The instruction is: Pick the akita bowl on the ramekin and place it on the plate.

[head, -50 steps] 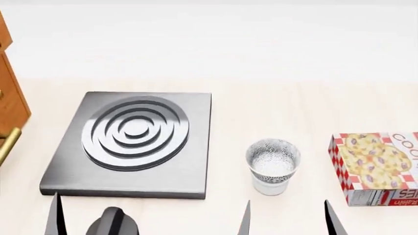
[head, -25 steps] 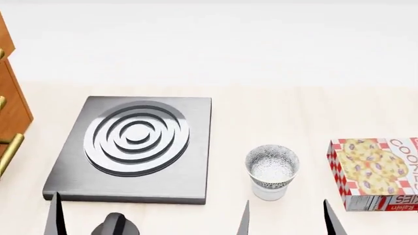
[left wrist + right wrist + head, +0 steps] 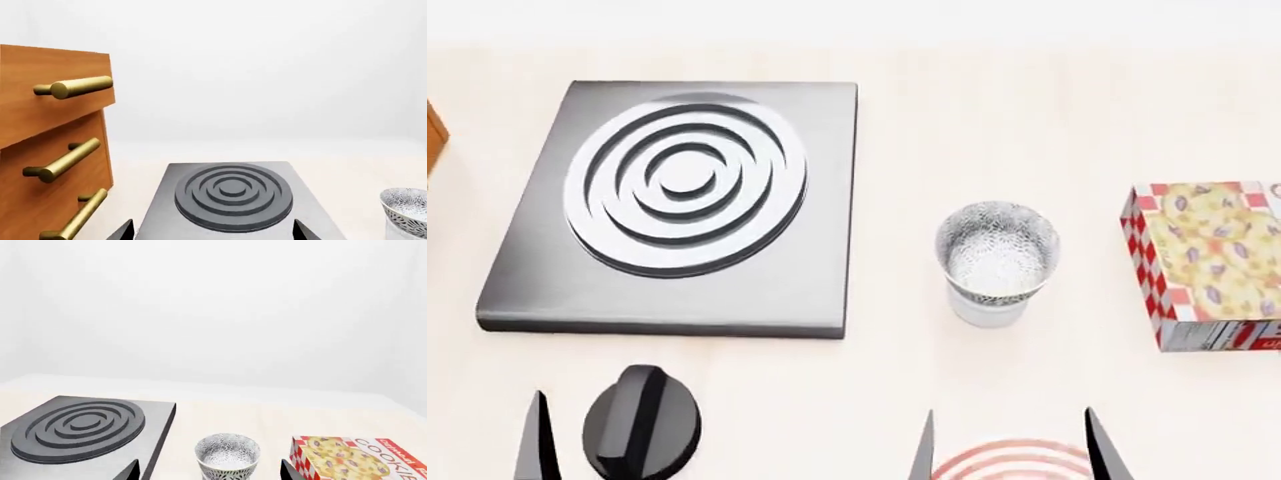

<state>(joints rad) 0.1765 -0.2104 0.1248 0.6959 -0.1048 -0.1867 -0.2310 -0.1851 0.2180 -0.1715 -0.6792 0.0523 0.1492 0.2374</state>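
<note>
The akita bowl [image 3: 998, 247] sits nested in the ramekin [image 3: 988, 309] near the middle of the counter [image 3: 988, 120], with bare counter all round it. At its 9 o'clock lies the grey burner slab [image 3: 681, 205], well apart; at 3 o'clock, the cookie box [image 3: 1208, 265], apart. At 6 o'clock the plate [image 3: 1010, 464] shows only its red-ringed rim at the frame edge, between the spread tips of the right claw [image 3: 1009, 455]. The left claw [image 3: 614, 470] also stands spread, flanking a black knob [image 3: 641, 420]. A wooden drawer unit [image 3: 50, 150] stands beside the slab.

The akita bowl [image 3: 997, 249] sits on the ramekin [image 3: 988, 308], between the stove plate [image 3: 681, 205] at left and the cookie box [image 3: 1208, 262] at right. The plate [image 3: 1010, 463] lies nearer, before them.
</note>
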